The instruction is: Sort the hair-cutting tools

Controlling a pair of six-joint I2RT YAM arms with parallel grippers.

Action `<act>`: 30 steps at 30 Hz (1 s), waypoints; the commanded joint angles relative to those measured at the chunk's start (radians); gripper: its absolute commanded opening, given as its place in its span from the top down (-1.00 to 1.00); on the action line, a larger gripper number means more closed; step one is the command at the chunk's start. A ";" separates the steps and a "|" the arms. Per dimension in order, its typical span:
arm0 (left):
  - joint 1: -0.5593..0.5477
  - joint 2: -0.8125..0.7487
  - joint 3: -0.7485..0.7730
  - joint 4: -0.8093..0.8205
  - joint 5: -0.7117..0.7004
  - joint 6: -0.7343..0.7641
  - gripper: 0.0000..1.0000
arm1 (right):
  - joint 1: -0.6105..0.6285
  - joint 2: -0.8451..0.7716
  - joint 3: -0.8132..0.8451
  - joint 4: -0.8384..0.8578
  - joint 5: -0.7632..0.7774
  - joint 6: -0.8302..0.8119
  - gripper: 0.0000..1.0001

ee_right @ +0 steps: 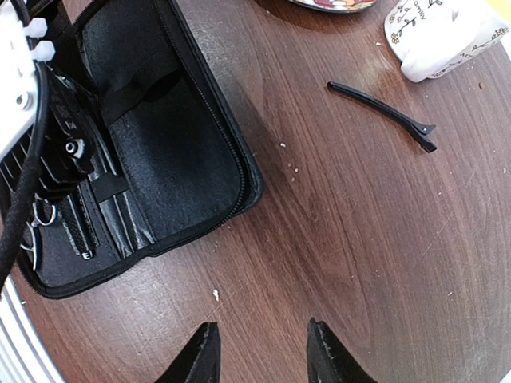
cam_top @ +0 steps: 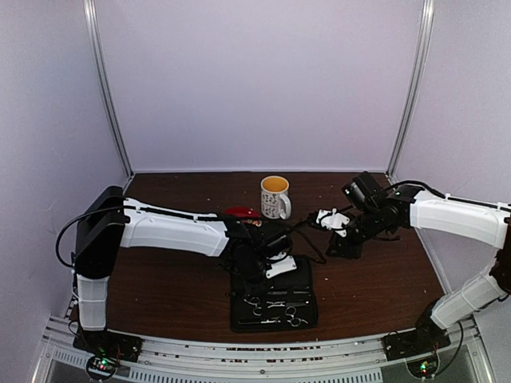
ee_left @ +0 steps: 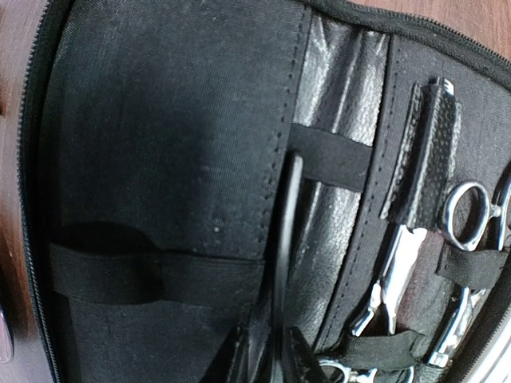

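The black zip case (ee_left: 160, 144) lies open under my left gripper (ee_left: 274, 343). Its fingers press from both sides on a thin black clip (ee_left: 289, 207) that runs upright along the inner seam of the case, beside an elastic strap. Silver scissors (ee_left: 467, 215) with ring handles sit strapped in the right half, and they glint in the top view as scissors (cam_top: 275, 307). A second black clip (ee_right: 383, 116) lies loose on the wooden table. My right gripper (ee_right: 263, 355) hovers open above bare wood, near that clip and right of the case (ee_right: 144, 144).
A white patterned mug (cam_top: 275, 195) stands behind the case, with the red saucer (cam_top: 242, 212) to its left. The mug (ee_right: 439, 32) is close to the loose clip. Frame posts stand at the back corners. The left arm (cam_top: 172, 231) stretches across the table's left half.
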 commanded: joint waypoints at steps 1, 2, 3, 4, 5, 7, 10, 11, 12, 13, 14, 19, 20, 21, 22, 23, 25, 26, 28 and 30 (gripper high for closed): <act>-0.005 0.014 0.009 0.003 -0.002 0.016 0.71 | -0.005 0.008 -0.008 0.010 0.015 0.005 0.25; -0.005 0.015 0.007 0.003 -0.003 0.016 0.72 | -0.005 0.008 -0.008 0.010 0.016 0.005 0.25; -0.005 0.014 0.007 0.002 -0.003 0.017 0.74 | -0.005 0.010 -0.007 0.008 0.016 0.004 0.26; -0.004 0.013 0.005 0.000 -0.003 0.019 0.77 | -0.005 0.013 -0.007 0.009 0.017 0.005 0.25; -0.005 0.010 0.004 0.000 -0.003 0.024 0.82 | -0.005 0.014 -0.006 0.007 0.017 0.005 0.25; -0.005 0.004 0.002 -0.001 -0.013 0.030 0.89 | -0.006 0.015 -0.005 0.006 0.018 0.005 0.25; -0.004 -0.020 0.003 -0.006 -0.020 0.036 0.95 | -0.005 0.017 -0.007 0.009 0.017 0.005 0.25; -0.004 -0.038 0.000 -0.011 -0.019 0.036 0.97 | -0.005 0.019 -0.006 0.007 0.018 0.005 0.25; -0.004 -0.053 -0.002 -0.021 -0.013 0.035 0.99 | -0.005 0.020 -0.005 0.005 0.017 0.005 0.25; -0.005 -0.068 -0.003 -0.033 -0.007 0.034 1.00 | -0.005 0.017 -0.004 0.004 0.018 0.005 0.25; -0.005 -0.087 -0.004 -0.042 -0.006 0.032 1.00 | -0.006 0.013 -0.006 0.006 0.016 0.004 0.25; -0.002 -0.189 -0.066 -0.068 -0.102 0.036 1.00 | -0.005 0.015 -0.010 0.012 0.000 0.011 0.25; 0.002 -0.203 -0.079 -0.075 -0.125 0.044 1.00 | -0.005 0.023 -0.004 0.009 -0.015 0.016 0.25; 0.007 -0.215 -0.093 -0.081 -0.149 0.051 1.00 | -0.005 0.035 0.001 0.008 -0.031 0.022 0.25; 0.015 -0.223 -0.105 -0.088 -0.169 0.060 1.00 | -0.005 0.050 0.008 0.006 -0.043 0.031 0.25; 0.027 -0.227 -0.113 -0.098 -0.189 0.070 1.00 | -0.004 0.070 0.016 0.001 -0.050 0.041 0.25; 0.044 -0.229 -0.121 -0.120 -0.229 0.084 1.00 | -0.004 0.116 0.036 -0.015 -0.065 0.057 0.25; 0.053 -0.229 -0.124 -0.126 -0.242 0.090 1.00 | -0.002 0.144 0.048 -0.025 -0.072 0.065 0.25; 0.065 -0.227 -0.131 -0.125 -0.257 0.098 1.00 | 0.002 0.193 0.073 -0.046 -0.075 0.081 0.25; 0.072 -0.213 -0.126 -0.127 -0.272 0.098 1.00 | 0.007 0.235 0.093 -0.053 -0.073 0.103 0.25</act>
